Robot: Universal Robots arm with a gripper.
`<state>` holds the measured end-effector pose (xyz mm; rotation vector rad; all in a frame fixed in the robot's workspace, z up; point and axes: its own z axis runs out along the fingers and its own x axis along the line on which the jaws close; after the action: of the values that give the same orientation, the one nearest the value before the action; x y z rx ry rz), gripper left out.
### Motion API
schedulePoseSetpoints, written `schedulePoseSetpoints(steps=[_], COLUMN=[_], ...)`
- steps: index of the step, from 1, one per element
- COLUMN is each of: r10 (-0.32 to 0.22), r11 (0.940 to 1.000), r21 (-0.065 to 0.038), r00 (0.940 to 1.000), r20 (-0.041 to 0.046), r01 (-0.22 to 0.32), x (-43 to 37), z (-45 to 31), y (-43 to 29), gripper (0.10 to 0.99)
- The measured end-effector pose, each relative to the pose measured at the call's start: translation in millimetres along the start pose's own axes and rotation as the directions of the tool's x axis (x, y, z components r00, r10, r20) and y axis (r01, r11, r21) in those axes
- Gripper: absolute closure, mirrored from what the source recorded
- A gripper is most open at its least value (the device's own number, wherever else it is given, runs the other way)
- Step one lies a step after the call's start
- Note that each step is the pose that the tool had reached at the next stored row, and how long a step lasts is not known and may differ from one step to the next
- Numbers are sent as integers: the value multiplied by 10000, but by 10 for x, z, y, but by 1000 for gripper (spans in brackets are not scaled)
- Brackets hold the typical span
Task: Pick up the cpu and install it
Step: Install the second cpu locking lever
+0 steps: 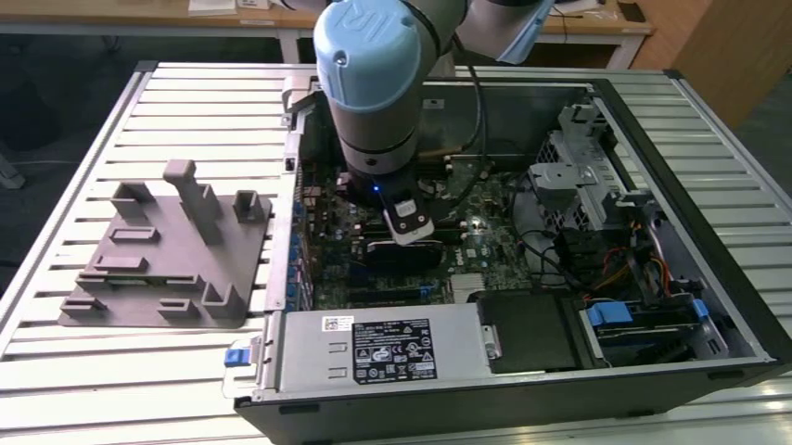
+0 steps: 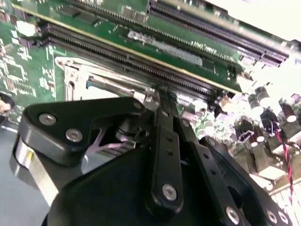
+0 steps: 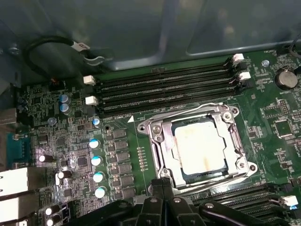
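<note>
Gripper, black fingers pressed together and grasping nothing, hovers at the socket's six o'clock edge. Small square silvery cpu sits inside the metal-framed motherboard socket.

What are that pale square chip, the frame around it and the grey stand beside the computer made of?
The cpu looks like matte metal on top, pale with faint brownish stains. The socket frame around it seems to be polished steel, judging by its bright glints. The grey fixture looks like dull moulded or printed plastic, with even colour and no shine.
</note>
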<state>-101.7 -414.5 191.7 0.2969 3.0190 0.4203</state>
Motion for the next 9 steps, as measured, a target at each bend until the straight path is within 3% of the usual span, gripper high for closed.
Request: schedulePoseSetpoints(steps=[7, 9], r10=[-2, 0], r11=[10000, 10000], r21=[6, 30], r00=[10000, 10000], r20=[9, 14], r01=[2, 0], x=[-16, -34], z=[-236, -271], y=[68, 82], gripper=[980, 980])
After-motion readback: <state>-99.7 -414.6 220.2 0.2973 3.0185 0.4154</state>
